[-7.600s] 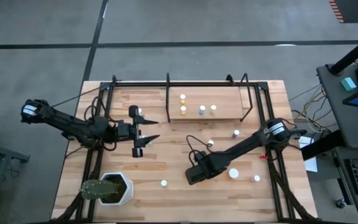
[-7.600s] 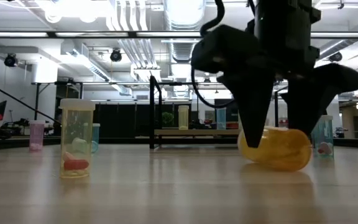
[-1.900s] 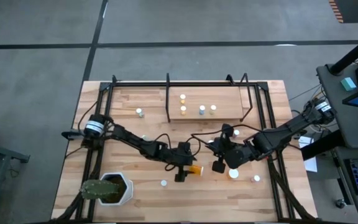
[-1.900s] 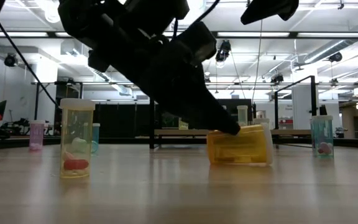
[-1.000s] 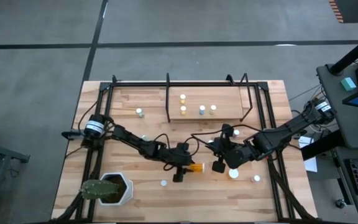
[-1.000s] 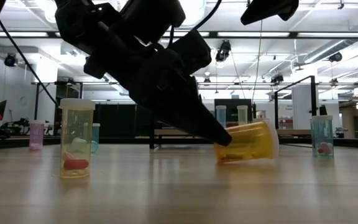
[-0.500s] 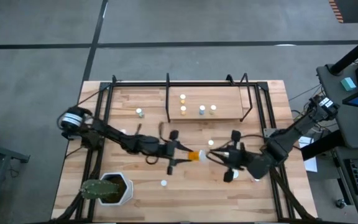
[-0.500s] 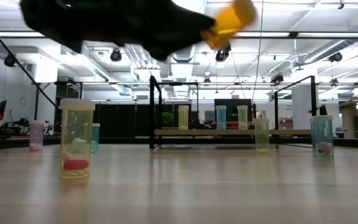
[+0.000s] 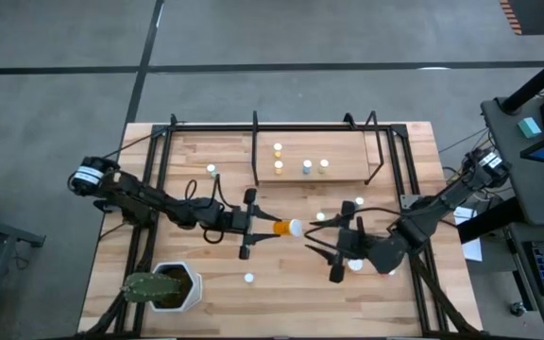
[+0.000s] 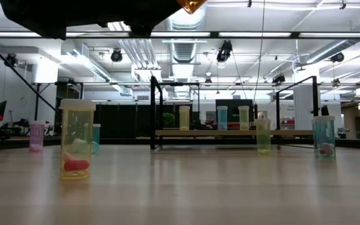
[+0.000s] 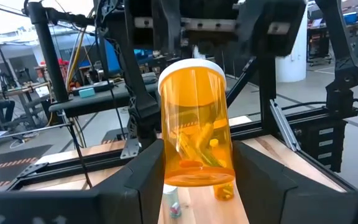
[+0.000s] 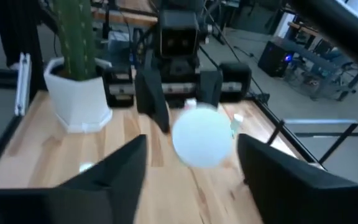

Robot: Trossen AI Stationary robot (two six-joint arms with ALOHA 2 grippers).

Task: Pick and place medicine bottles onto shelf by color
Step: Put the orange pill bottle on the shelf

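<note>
Lifted clear of the tabletop now, the orange bottle (image 9: 282, 227) that lay on its side a second ago hangs in the air over the middle of the table, pale cap pointing toward my right arm. My left gripper (image 9: 253, 224) has its fingers (image 11: 143, 180) closed on the bottle's base end; in the left wrist view the bottle (image 11: 196, 124) fills the gap between them, pills visible inside. My right gripper (image 9: 334, 251) sits just beyond the cap with its fingers (image 12: 114, 180) spread wide, and its wrist view looks straight at the cap (image 12: 202, 137).

I judge this to be a handover in mid-air: the bottle is picked but not yet placed. Next I need to bring the right fingers around the cap end, close them, then release with the left. The shelf (image 9: 312, 157) lies at the far side of the table, several bottles already standing on it, others still scattered on the table (image 9: 196, 283) near a plant pot (image 9: 168, 286).
</note>
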